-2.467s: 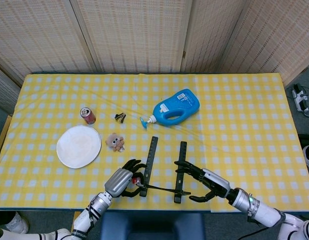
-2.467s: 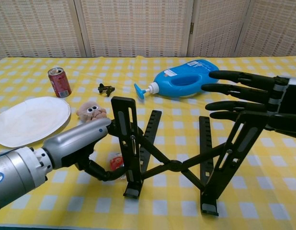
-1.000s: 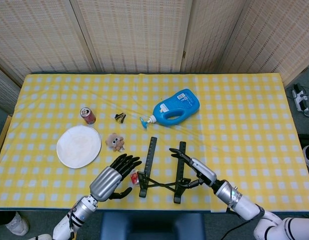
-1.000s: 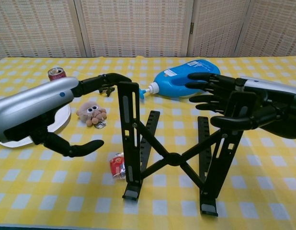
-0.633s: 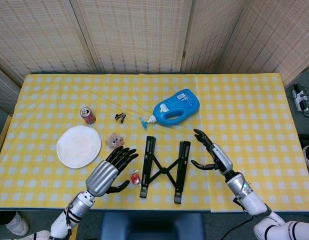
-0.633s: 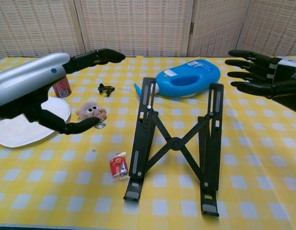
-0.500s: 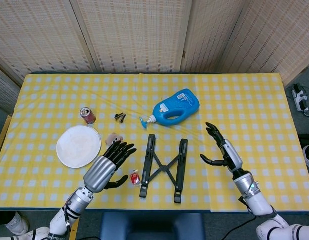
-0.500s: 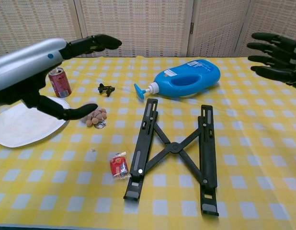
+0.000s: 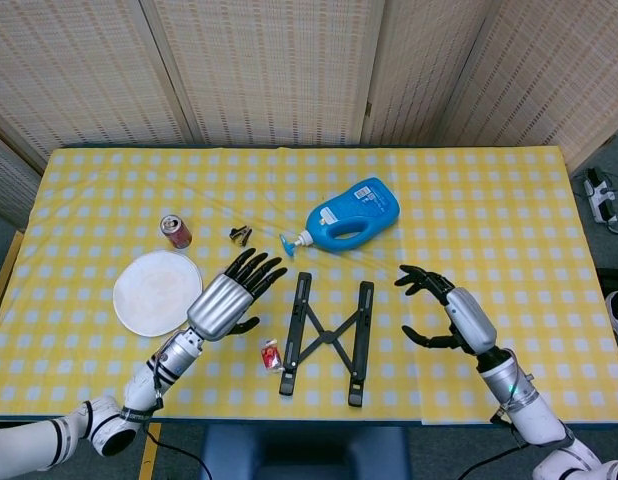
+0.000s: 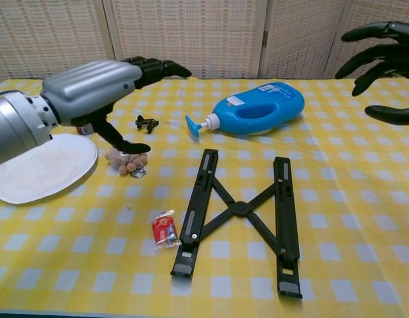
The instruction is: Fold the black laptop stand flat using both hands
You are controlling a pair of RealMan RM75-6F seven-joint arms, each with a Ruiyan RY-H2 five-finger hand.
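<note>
Your left hand (image 9: 227, 298) hangs over the table (image 9: 509, 200) with its fingers spread and nothing in them, above the spot between the white plate (image 9: 156, 292) and the black laptop stand (image 9: 327, 337); in the chest view it covers most of the red can (image 9: 175, 230). Your right hand (image 9: 451, 312) floats on the other side of the stand, fingers apart and lightly curled, also holding nothing, clear of the cloth. The stand lies flat on the yellow checked cloth near the table's front edge, about midway along it, its two rails nearly parallel with the crossed struts between them, and neither hand touches it. Behind the stand, toward the middle of the table, the blue pump bottle (image 9: 351, 215) lies on its side with its nozzle pointing left. The plate sits toward the front left, with the can just behind it. A small plush toy (image 10: 128, 161) sits between the plate and the stand, under your left hand, a dark clip (image 9: 241, 235) lies behind it, and a red wrapped sweet (image 9: 271, 355) rests just beside the stand's left rail.
</note>
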